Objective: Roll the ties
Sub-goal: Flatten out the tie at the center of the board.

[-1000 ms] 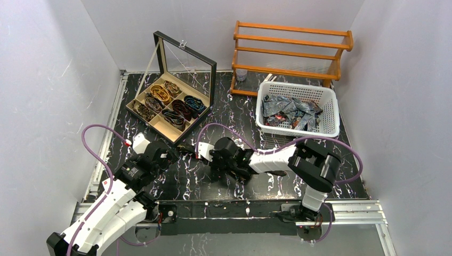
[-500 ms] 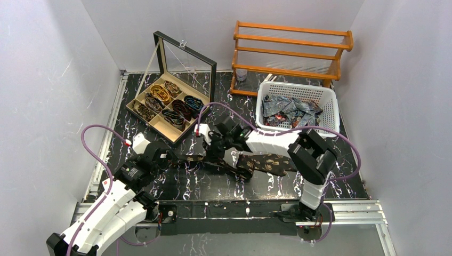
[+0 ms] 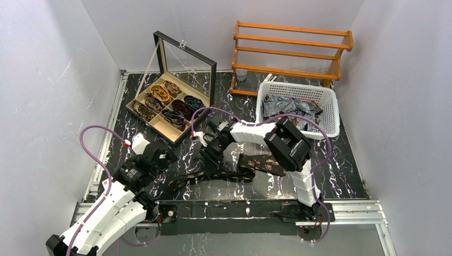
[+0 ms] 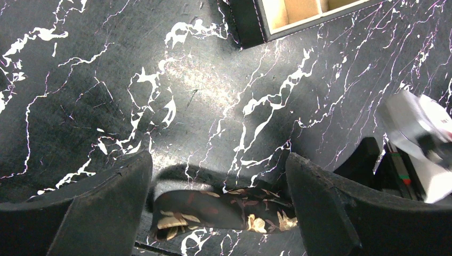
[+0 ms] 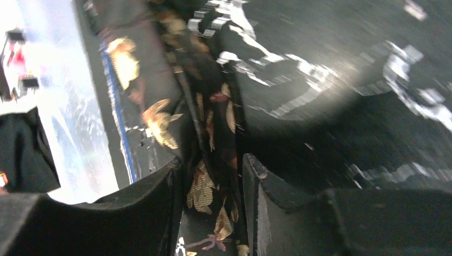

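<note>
A dark tie with gold floral spots [image 3: 262, 163] lies stretched along the front of the black marble table. Its wide end is on the right and its narrow end on the left. My right gripper [image 3: 209, 154] is shut on the tie near its middle. In the right wrist view the fabric [image 5: 213, 128] runs pinched between the two fingers of the right gripper [image 5: 213, 162]. My left gripper [image 3: 164, 159] is open. In the left wrist view the left gripper [image 4: 218, 162] hovers with the tie's narrow end [image 4: 213, 210] lying on the table between its wide-apart fingers, untouched.
An open compartment box [image 3: 151, 124] with several rolled ties stands at the back left; its corner shows in the left wrist view [image 4: 248, 26]. A white basket [image 3: 296, 88] holding loose ties stands at the back right, in front of a wooden rack [image 3: 290, 50].
My right gripper has stayed at about the same spot, holding the tie. My left gripper has barely moved.
</note>
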